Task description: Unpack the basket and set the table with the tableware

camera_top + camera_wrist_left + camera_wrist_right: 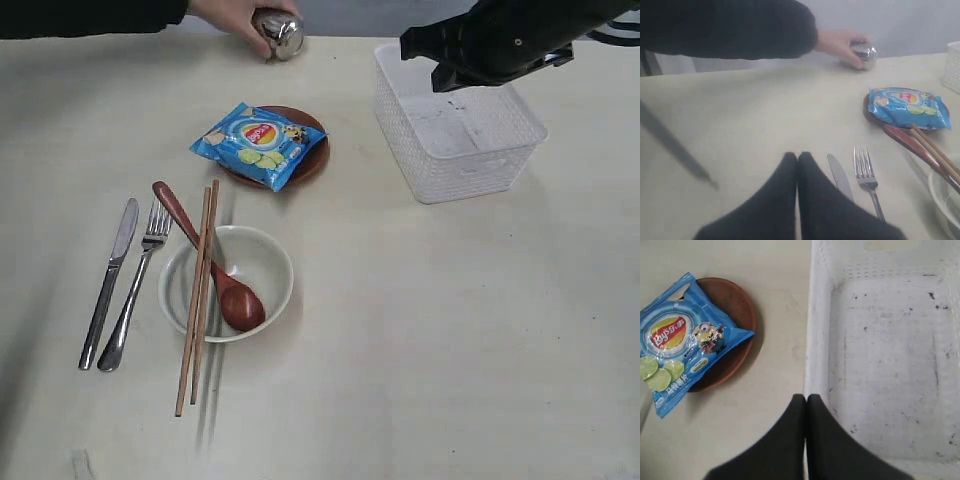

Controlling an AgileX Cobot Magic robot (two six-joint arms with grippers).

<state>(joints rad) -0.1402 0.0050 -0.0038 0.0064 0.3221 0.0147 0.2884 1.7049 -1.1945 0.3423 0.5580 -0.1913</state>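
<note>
Right end effector (pixel 806 399), tips together, seemingly over basket (pixel 816 330) rim

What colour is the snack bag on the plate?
The snack bag is blue with a red-and-yellow logo; the right wrist view shows it best.

I read this as a robot test bench dressed up as a dining spot, not a lived-in home. All my cameras give me is one broad pale table (pixel 450 330) with a bare grey-white wall (pixel 920 25) behind it in the left wrist view. A place setting fills the left half of the exterior view: knife (pixel 110 280), fork (pixel 140 290), bowl (pixel 275 265), and a plate (pixel 315 160) under a snack bag (pixel 258 145). A black robot arm (pixel 500 40) hangs over a scuffed white basket (pixel 460 180) at upper right. At the top edge a dark-sleeved person's hand (pixel 232 18) grips a steel cup (pixel 280 32).
</note>
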